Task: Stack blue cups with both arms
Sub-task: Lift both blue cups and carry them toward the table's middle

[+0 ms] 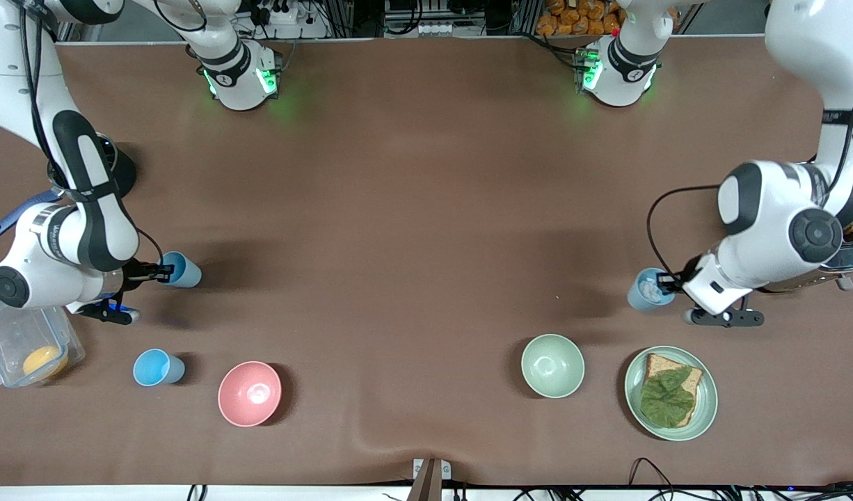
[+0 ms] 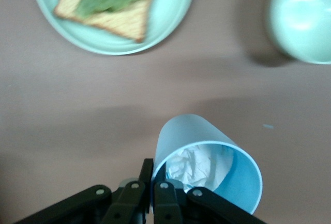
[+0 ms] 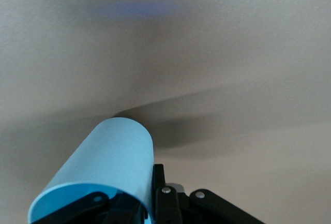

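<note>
My right gripper (image 1: 161,271) is shut on the rim of a blue cup (image 1: 181,270) near the right arm's end of the table. In the right wrist view the cup (image 3: 108,162) has its wall pinched between my gripper's (image 3: 147,195) fingers, one inside and one outside. My left gripper (image 1: 666,284) is shut on the rim of the other blue cup (image 1: 648,289) near the left arm's end. The left wrist view shows this cup (image 2: 207,167) with crumpled white paper inside, and my gripper (image 2: 154,182) clamps its wall. I cannot tell whether the cup in my right gripper touches the table.
A brighter sky-blue cup (image 1: 155,367) and a pink bowl (image 1: 249,393) stand nearer the camera than the right gripper. A clear box (image 1: 9,327) holds a yellow, oval thing. A green bowl (image 1: 553,365) and a plate (image 1: 705,410) with a sandwich lie nearer the camera than the left gripper.
</note>
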You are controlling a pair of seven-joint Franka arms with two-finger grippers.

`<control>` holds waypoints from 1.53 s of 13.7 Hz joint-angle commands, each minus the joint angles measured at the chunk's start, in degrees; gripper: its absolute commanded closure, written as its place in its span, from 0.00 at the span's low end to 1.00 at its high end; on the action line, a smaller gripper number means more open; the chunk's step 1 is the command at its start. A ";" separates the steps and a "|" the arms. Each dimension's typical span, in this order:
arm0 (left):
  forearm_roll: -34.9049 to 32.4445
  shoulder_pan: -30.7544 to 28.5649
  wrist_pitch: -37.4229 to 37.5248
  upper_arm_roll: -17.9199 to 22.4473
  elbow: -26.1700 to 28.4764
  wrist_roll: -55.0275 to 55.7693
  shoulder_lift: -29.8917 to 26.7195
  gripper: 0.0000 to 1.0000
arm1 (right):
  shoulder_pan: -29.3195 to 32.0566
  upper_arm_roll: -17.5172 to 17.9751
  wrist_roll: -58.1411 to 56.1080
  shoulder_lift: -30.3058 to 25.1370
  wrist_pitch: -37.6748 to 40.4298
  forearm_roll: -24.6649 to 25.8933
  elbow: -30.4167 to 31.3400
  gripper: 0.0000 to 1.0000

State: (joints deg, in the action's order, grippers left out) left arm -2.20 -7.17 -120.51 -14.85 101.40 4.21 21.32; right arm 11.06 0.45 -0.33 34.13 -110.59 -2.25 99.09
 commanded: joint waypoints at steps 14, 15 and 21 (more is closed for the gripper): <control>1.14 24.20 3.27 -9.93 -3.14 45.16 3.19 1.00 | -13.41 2.71 21.65 -13.30 25.16 -13.29 -10.41 1.00; 1.41 25.70 2.31 -10.02 -2.97 47.62 4.24 1.00 | -15.17 2.71 25.00 -13.30 24.11 -14.69 -10.50 1.00; 1.50 34.41 -13.75 -9.84 5.19 55.03 7.76 1.00 | -19.40 2.89 37.04 -13.56 22.18 -18.74 -10.41 1.00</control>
State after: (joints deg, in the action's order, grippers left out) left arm -2.07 25.77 -129.22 -25.18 103.43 58.32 29.05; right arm -7.19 3.60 32.09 20.35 -87.93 -18.51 89.62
